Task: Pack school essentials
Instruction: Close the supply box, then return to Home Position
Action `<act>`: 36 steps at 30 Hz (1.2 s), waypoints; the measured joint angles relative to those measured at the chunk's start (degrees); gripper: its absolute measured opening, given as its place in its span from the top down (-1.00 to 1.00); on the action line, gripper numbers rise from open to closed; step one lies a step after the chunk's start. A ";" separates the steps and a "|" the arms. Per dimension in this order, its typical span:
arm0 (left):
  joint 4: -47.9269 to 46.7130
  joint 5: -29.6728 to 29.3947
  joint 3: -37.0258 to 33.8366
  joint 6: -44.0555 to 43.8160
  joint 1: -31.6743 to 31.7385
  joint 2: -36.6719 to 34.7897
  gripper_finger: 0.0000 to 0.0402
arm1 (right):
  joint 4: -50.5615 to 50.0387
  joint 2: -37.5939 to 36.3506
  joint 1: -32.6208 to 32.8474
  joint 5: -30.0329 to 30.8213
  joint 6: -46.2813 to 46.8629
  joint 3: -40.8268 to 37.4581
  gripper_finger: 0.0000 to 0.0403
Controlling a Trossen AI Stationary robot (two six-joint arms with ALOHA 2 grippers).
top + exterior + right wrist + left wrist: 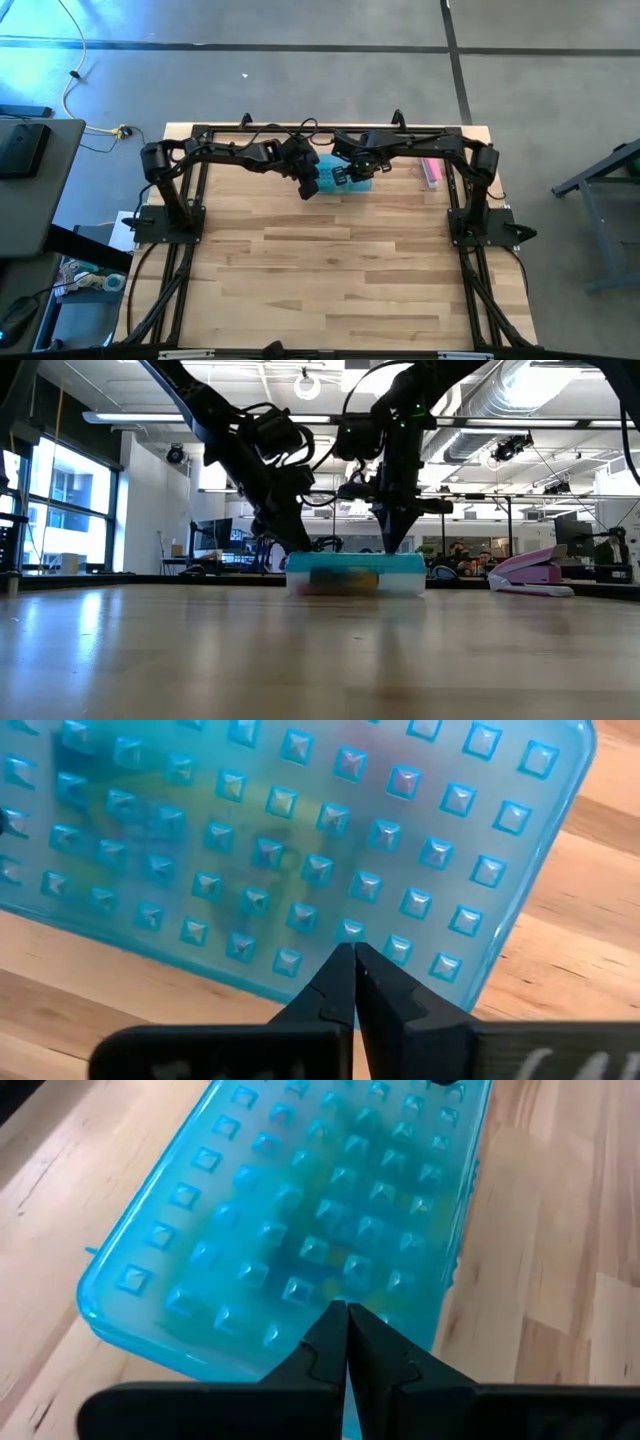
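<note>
A clear box with a studded blue lid [352,176] lies flat on the wooden table near its far edge, lid closed. Through the lid [300,1220] the school essentials show only as blurred yellow and pink shapes. My left gripper [347,1310] is shut, its tips at the lid's left end [297,552]. My right gripper [353,948] is shut too, its tips on the lid's right half [392,550]. My left gripper sets its shut fingertips on the lid's top near its left short end [335,1295], slanting down from the table's left. The box stays flat on the table. My right gripper meets the lid's top near a right corner [350,928] with its shut fingertips, pointing almost straight down.
A pink stapler-like bar [430,172] lies on the table to the right of the box, also seen in the low view [530,573]. The arms' black frame [330,132] runs along the far edge and both sides. Bare wood stretches toward the near edge [330,280].
</note>
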 joint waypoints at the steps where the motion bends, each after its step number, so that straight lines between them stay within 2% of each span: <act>1: -0.17 -0.04 -0.05 0.00 -0.02 -0.48 1.00 | 0.03 -0.27 0.15 0.45 0.03 -0.09 1.00; 10: -3.43 0.01 -0.36 1.24 1.56 -8.37 1.00 | -0.03 -5.70 0.60 2.97 -0.18 -0.16 1.00; 19: -7.71 2.05 -0.29 3.04 3.91 -19.75 1.00 | -0.10 -15.70 0.98 7.18 -5.20 -0.16 1.00; 28: -8.13 8.34 -0.24 -0.62 3.96 -29.99 1.00 | 0.53 -25.82 2.83 10.82 -21.47 -0.08 1.00; 32: -8.12 9.09 -0.23 -3.90 3.96 -33.62 1.00 | 0.50 -29.40 3.59 10.80 -30.49 -0.07 1.00; 36: -8.00 9.46 -0.23 -7.05 3.93 -37.33 1.00 | 0.48 -33.19 4.17 8.07 -37.57 -0.07 1.00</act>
